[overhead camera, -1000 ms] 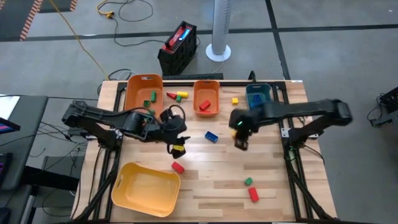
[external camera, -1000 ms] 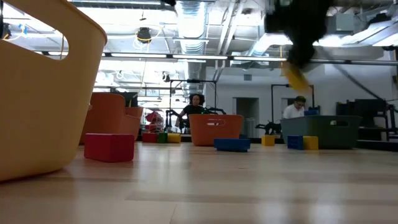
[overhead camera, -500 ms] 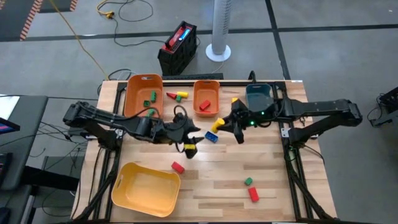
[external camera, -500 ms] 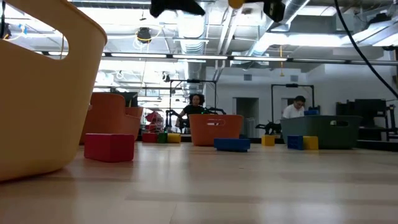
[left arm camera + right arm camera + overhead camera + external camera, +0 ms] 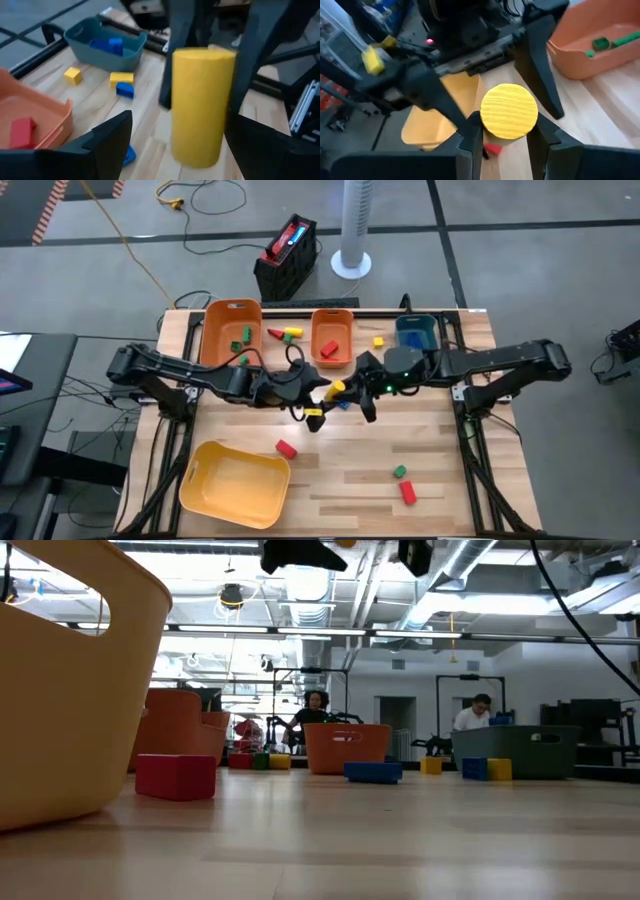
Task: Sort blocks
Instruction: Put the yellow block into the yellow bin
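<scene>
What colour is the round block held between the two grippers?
Yellow. The cylinder block shows best in the left wrist view, gripped by the right gripper.

Yellow cylinder block (image 5: pixel 339 388) held mid-frame above the table, red, green, blue, yellow blocks (image 5: pixel 287 448) scattered around.

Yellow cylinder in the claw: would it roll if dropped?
Likely yes: the yellow cylinder looks round and smooth, so lying sideways it could roll on the flat table. It seems rigid, undeformed in the right claw.
</scene>
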`<state>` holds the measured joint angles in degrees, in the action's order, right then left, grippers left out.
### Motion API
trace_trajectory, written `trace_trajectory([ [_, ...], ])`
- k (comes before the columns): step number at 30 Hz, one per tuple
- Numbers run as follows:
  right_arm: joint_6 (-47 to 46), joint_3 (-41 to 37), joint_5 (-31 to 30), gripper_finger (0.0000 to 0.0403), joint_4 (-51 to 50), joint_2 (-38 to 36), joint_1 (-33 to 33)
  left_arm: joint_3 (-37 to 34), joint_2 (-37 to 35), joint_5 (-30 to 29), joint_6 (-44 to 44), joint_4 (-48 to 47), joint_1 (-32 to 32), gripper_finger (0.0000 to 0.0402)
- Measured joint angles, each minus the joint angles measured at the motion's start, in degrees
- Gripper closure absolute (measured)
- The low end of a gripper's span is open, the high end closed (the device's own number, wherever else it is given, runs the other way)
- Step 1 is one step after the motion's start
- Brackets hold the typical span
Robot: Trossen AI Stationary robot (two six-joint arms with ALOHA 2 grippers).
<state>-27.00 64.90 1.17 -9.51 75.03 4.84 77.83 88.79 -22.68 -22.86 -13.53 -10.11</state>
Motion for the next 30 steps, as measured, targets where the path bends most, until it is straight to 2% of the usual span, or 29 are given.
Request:
trace_trajectory([
  [3,0.1,0.5,0.0,0.0292,2.1,0.9,0.0,0.0,0.5,0.1,0.0,-0.2,0.0,0.0102],
  [6,0.3,1.5,0.0,0.0292,2.0,2.1,0.0,0.0,1.0,-0.1,-0.2,0.3,0.2,0.0132],
  [9,0.3,1.5,0.0,0.0292,1.3,2.1,0.0,0.0,1.1,-0.1,-0.7,-0.2,0.2,0.0194],
  [12,0.2,1.6,0.0,0.0289,0.0,1.9,0.0,0.0,1.1,-0.1,-0.7,-0.4,0.2,0.0277],
  [13,0.1,1.6,0.0,0.0287,-0.2,1.9,0.0,0.0,0.9,-0.1,-0.6,-0.8,0.2,0.0288],
  [18,-0.6,1.6,0.0,0.0247,-1.5,1.9,-0.3,0.0,-0.7,0.2,-0.5,-2.5,0.4,0.0288],
  [21,-0.9,1.5,1.0,0.0205,-2.8,1.7,-0.9,0.0,-3.2,-0.8,-1.2,-6.7,0.8,0.0288],
  [23,-1.5,1.5,2.1,0.0177,-5.6,0.5,-1.6,0.0,-5.5,-0.6,-3.2,-13.6,0.7,0.0288],
  [27,-1.2,1.6,2.0,0.0142,-12.0,-3.9,-3.2,0.0,-11.7,4.9,-8.1,-28.6,-1.5,0.0288],
  [30,-0.6,1.6,1.0,0.0138,-18.5,-6.3,-4.6,0.0,-15.9,14.1,-14.7,-41.0,-3.8,0.0288],
])
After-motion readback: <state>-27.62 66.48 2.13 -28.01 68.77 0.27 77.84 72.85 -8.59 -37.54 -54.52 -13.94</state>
